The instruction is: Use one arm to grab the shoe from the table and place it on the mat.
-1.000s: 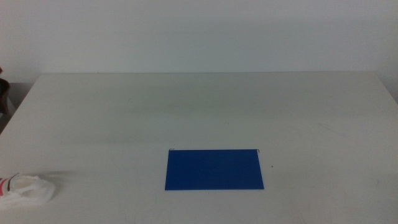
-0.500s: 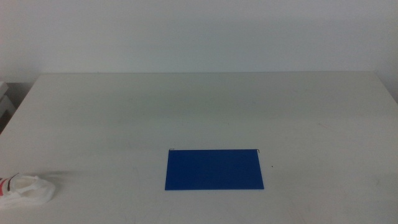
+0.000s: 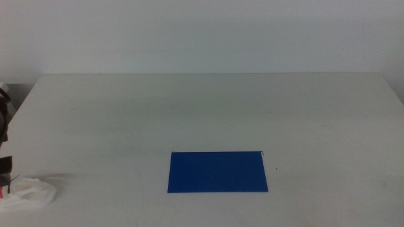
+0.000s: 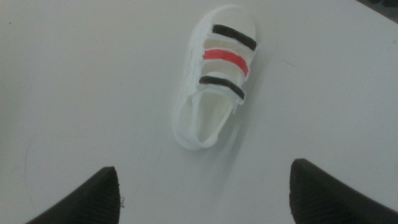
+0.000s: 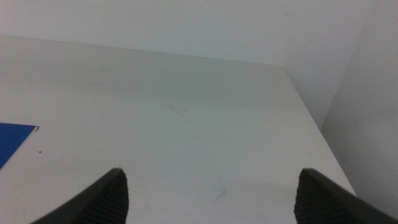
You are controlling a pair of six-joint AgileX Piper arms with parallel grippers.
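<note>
Matt white table (image 3: 208,113), rubbery shoe (image 4: 214,78)

Colours and patterns on the table

Shoe (image 4: 211,81): white body and sole, cream inside, two black straps with one red strap between them. Mat (image 3: 217,171): plain deep blue, unpatterned. Table (image 3: 208,113): plain matte white. Left gripper (image 4: 202,193) and right gripper (image 5: 208,196): dark, near-black jaws.

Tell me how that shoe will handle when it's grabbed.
The shoe looks small and foam-like with an open heel, so probably light. Its thick sole suggests it stays fairly stiff. Its flat base shouldn't roll, though it might slide on the smooth table.
</note>
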